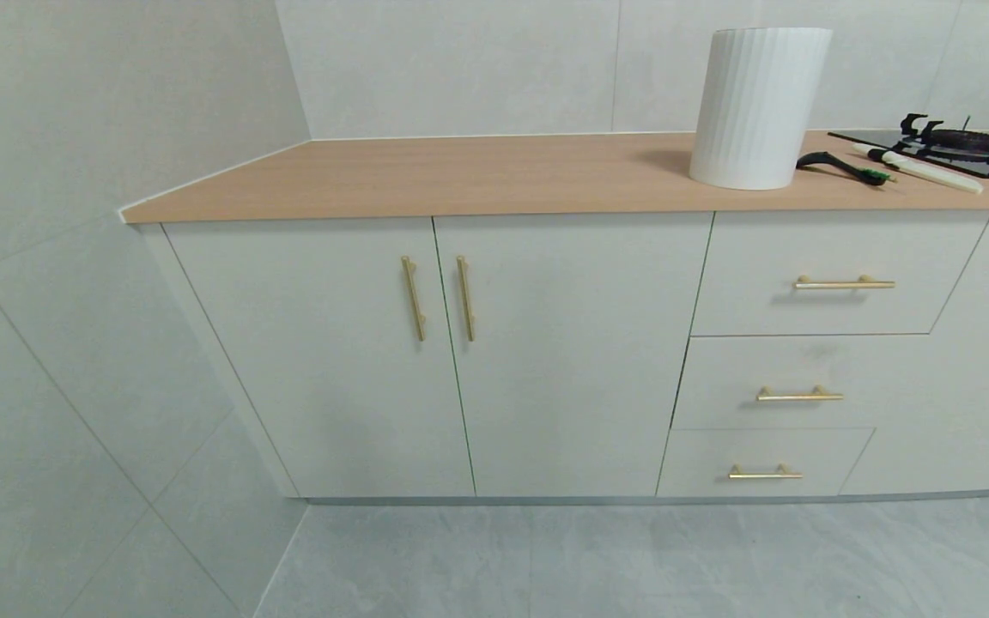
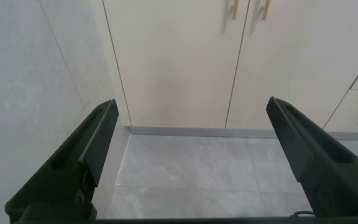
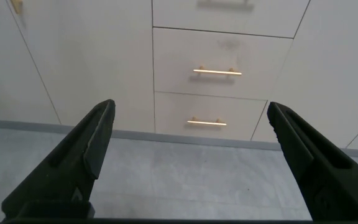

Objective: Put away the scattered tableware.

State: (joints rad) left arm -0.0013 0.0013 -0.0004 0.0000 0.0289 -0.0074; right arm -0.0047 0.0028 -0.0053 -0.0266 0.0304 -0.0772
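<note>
Wooden counter, white canister, utensils

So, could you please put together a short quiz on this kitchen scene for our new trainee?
1. True or false: the black utensil lies on the countertop, beside the white ribbed container.
2. Multiple choice: how many drawers with gold handles sit to the right of the two cabinet doors? A) one B) three C) five
3. Fill in: the left gripper and the right gripper are both ____, holding nothing.

Key: 1 true; 2 B; 3 open.
</note>
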